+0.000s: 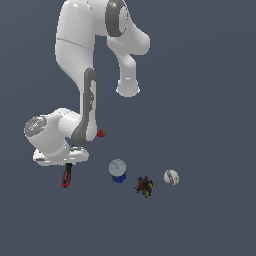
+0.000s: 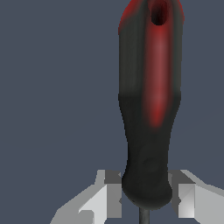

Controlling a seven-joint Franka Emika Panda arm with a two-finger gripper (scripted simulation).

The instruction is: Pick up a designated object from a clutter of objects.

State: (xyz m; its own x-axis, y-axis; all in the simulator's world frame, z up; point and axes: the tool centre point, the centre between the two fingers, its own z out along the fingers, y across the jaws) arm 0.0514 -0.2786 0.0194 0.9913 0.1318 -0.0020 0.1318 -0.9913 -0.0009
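A plain dark grey floor (image 1: pixel 210 100) fills the exterior view. The arm (image 1: pixel 75 60) is bent low over the screwdriver (image 1: pixel 66 176), whose handle is seen below the hand. A strawberry (image 1: pixel 101 133) lies beside the arm; a container (image 1: pixel 117 170), lump (image 1: pixel 144 186) and ball (image 1: pixel 171 177) lie toward the exterior view's right. What the container holds cannot be told.

In the wrist view, the screwdriver (image 2: pixel 151 109) handle is seen between the 2 fingers (image 2: pixel 107 197) of the gripper (image 2: pixel 146 199), set narrowly beside it; contact cannot be told.

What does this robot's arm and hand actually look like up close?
The arm is glossy white, built of fat rounded segments with dark grey bands at the joints and a grey strip along one link. No loose cables show. The hand has two pale grey, blocky fingers.
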